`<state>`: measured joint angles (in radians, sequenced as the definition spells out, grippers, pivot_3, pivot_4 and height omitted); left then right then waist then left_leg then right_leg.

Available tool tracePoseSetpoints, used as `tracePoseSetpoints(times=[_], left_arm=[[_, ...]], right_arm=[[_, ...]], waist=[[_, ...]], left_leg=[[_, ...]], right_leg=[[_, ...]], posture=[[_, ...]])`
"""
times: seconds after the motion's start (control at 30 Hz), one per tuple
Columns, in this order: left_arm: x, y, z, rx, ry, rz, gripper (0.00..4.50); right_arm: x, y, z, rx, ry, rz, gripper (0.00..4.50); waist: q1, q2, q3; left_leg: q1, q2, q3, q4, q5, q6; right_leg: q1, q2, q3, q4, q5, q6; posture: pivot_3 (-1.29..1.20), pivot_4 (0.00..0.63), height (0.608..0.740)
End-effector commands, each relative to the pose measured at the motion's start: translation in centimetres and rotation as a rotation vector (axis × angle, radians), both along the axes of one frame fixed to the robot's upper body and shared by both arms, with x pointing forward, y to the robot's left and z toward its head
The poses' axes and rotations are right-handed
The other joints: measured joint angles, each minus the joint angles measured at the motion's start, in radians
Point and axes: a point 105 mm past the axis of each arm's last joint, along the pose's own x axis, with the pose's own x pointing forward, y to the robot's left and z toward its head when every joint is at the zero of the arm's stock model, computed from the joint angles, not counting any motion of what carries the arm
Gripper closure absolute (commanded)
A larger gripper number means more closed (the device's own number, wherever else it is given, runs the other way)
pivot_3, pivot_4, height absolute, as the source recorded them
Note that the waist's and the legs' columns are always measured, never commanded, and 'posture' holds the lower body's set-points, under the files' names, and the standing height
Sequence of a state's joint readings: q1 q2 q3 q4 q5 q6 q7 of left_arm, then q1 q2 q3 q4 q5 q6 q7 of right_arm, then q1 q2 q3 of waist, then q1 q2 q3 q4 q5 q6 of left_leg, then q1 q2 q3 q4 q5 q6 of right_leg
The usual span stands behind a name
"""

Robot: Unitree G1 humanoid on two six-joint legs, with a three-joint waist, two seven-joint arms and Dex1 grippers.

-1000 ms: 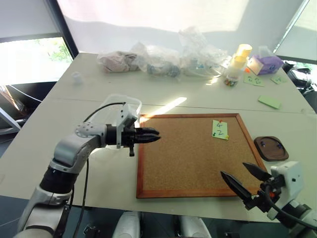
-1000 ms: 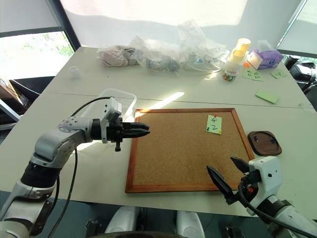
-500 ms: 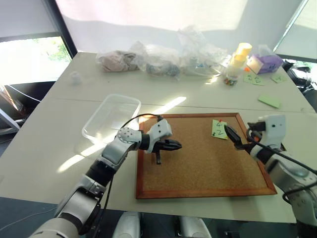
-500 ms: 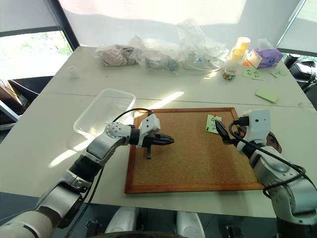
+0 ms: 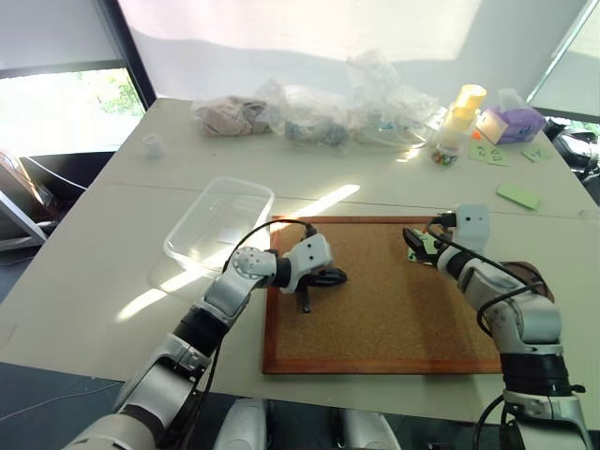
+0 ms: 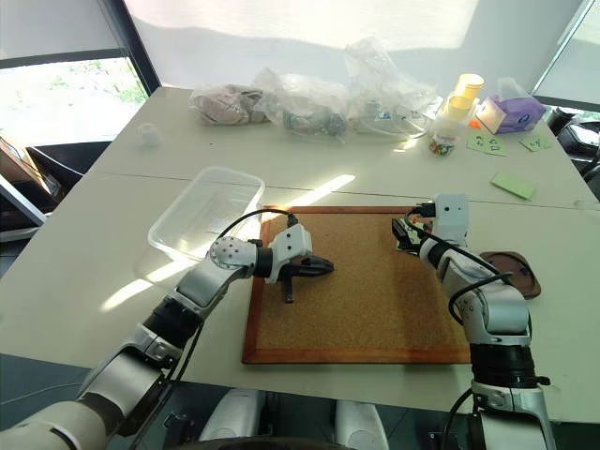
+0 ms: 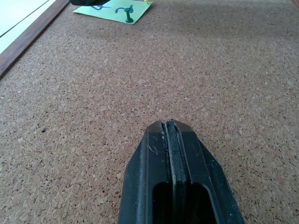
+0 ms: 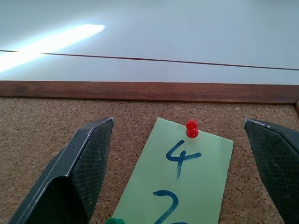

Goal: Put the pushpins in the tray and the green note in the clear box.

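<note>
Since a second ago your right gripper (image 8: pixel 177 182) has swung from the lower right corner of the head view up to the green note (image 8: pixel 180 179), and your left gripper (image 5: pixel 336 277) has dropped from the board's left edge onto the cork itself.

Right claw is spread wide: in its wrist view the two fingers (image 8: pixel 77 172) stand either side of the note, holding nothing. Left claw is pressed fully together and empty, low over bare cork, centre-left of the head view.

The green note sits at the upper right of the cork board (image 5: pixel 375 319), marked "4" and "2". A red pushpin (image 8: pixel 191 129) pins its top edge; a green pushpin (image 8: pixel 114 221) shows at its lower edge. A yellowish speck at the note's far corner in the left wrist view may be a third pin; can't tell.

The tray (image 6: pixel 517 272) is right of the board, partly behind your right arm. The clear box (image 5: pixel 220 223) lies left of centre, just off the board's upper left corner.

Surface is a pale table (image 5: pixel 84 281) with a seam across it and a bright sun streak near the box. Along the far edge, top of frame: crumpled plastic bags (image 5: pixel 319 112), a yellow cup stack (image 5: pixel 464 103), a purple tissue box (image 5: pixel 514 122), other green notes (image 5: pixel 506 155). Behind are white blinds, with a window at upper left.
</note>
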<state>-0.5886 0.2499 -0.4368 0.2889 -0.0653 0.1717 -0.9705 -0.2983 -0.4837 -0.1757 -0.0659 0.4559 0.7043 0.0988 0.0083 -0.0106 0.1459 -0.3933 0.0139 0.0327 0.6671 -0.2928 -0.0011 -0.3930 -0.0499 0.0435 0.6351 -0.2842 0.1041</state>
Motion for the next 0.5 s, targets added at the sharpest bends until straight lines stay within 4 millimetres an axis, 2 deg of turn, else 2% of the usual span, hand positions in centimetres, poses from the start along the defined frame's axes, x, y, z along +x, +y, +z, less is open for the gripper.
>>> tracePoseSetpoints(times=[0.03,0.07,0.1,0.33,0.5], left_arm=[[-0.13,0.58,-1.75,0.057,0.036,0.035,4.50],[-0.16,0.61,-1.79,0.059,0.037,0.035,4.50],[-0.19,0.64,-1.82,0.061,0.039,0.035,4.50],[-0.37,0.96,-2.15,0.076,0.046,0.035,4.50],[-0.43,1.17,-2.46,0.100,0.042,0.030,4.50]], right_arm=[[0.61,-0.47,1.39,0.014,-0.061,-0.012,0.40],[0.66,-0.45,1.30,0.014,-0.059,-0.011,0.54],[0.71,-0.45,1.21,0.015,-0.057,-0.011,0.94],[1.14,-0.46,0.78,0.029,-0.048,-0.014,4.42],[1.22,-0.31,0.80,0.045,-0.052,-0.012,4.48]], waist=[[-0.001,0.000,0.000],[-0.001,0.000,0.000],[-0.001,0.000,0.000],[-0.004,0.000,0.000],[-0.009,0.001,-0.001]], left_leg=[[0.000,0.000,0.000,0.000,0.000,0.000],[0.000,0.000,0.000,0.000,0.000,0.000],[0.000,0.000,0.000,0.000,0.000,0.000],[0.001,0.000,0.000,0.000,0.000,0.000],[0.001,0.001,0.000,0.000,0.000,0.000]], right_leg=[[0.000,0.000,0.000,0.000,0.000,0.000],[0.000,0.000,0.000,0.000,0.000,0.000],[0.000,0.000,0.000,0.000,0.000,0.000],[0.000,0.000,0.000,0.000,0.000,0.000],[0.000,-0.001,0.000,0.001,0.000,0.000]], posture=[[0.00,0.150,0.740],[0.00,0.150,0.740],[0.00,0.150,0.740],[0.00,0.150,0.740],[0.00,0.150,0.740]])
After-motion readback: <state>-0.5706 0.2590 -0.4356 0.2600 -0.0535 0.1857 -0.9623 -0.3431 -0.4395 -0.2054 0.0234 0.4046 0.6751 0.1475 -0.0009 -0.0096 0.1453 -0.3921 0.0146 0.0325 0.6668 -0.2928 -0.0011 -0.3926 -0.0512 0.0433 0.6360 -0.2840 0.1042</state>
